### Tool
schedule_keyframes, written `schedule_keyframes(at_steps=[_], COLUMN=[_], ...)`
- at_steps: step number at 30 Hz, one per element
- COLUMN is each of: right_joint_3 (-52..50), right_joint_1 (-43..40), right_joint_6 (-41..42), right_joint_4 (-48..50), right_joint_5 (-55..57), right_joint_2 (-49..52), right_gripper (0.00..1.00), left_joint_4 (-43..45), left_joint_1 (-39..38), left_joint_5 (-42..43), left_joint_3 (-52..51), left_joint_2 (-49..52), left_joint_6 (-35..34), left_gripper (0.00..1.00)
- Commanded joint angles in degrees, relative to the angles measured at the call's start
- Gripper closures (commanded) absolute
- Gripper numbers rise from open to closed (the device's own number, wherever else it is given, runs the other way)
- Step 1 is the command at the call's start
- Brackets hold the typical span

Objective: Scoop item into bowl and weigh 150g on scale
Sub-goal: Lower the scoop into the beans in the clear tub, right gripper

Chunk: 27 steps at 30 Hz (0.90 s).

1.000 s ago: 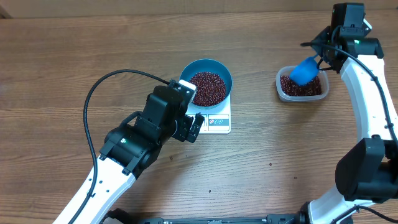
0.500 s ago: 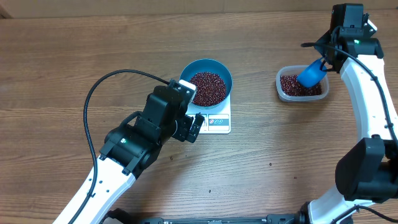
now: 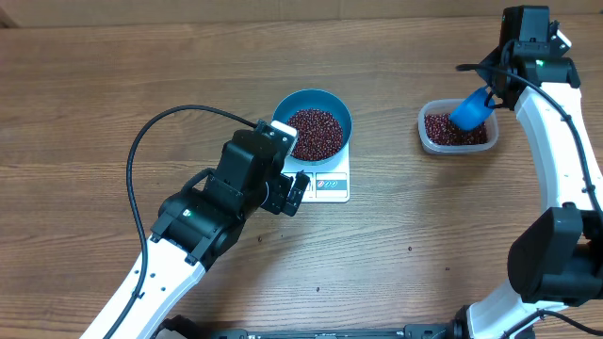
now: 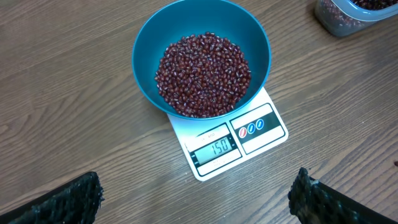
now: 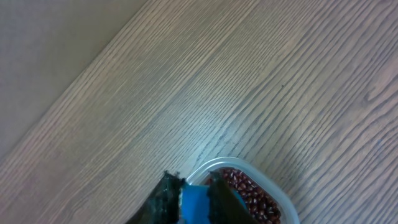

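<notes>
Deep blue bowl [image 4: 186,18] of red-brown beans [image 4: 203,74] on the white scale [image 4: 261,134].
The round bowl stands upright on the flat square scale, covering its far part. The small, dark beans lie in a loose heap below the rim. The display on the scale's near edge reads 150.

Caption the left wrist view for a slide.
Blue bowl of red-brown beans sits on the white scale, display reading 150.

Bowl [image 3: 337,105] (holding beans [image 3: 314,132]) sits on scale [image 3: 326,185], tub [image 3: 424,137] to right.
</notes>
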Motion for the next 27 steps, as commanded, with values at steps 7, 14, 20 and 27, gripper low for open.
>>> schedule_keyframes(at_steps=[7, 14, 20, 27], right_joint_3=[-0.1, -0.1, -0.1, 0.0], right_joint_1=[0.3, 0.3, 0.3, 0.3], right_joint_6=[0.2, 0.2, 0.2, 0.1], right_joint_4=[0.2, -0.7, -1.6, -3.6], right_joint_5=[-0.5, -1.6, -1.8, -3.4], right_joint_2=[0.4, 0.4, 0.4, 0.4], right_gripper=[0.87, 0.89, 0.96, 0.96], left_joint_4=[0.2, 0.2, 0.2, 0.2], left_joint_1=[0.0, 0.0, 0.0, 0.0], left_joint_5=[-0.5, -0.5, -0.5, -0.5], left_joint_3=[-0.3, -0.3, -0.3, -0.3], left_joint_2=[0.3, 0.3, 0.3, 0.3], left_joint_6=[-0.4, -0.4, -0.4, -0.4], left_gripper=[0.0, 0.0, 0.01, 0.01])
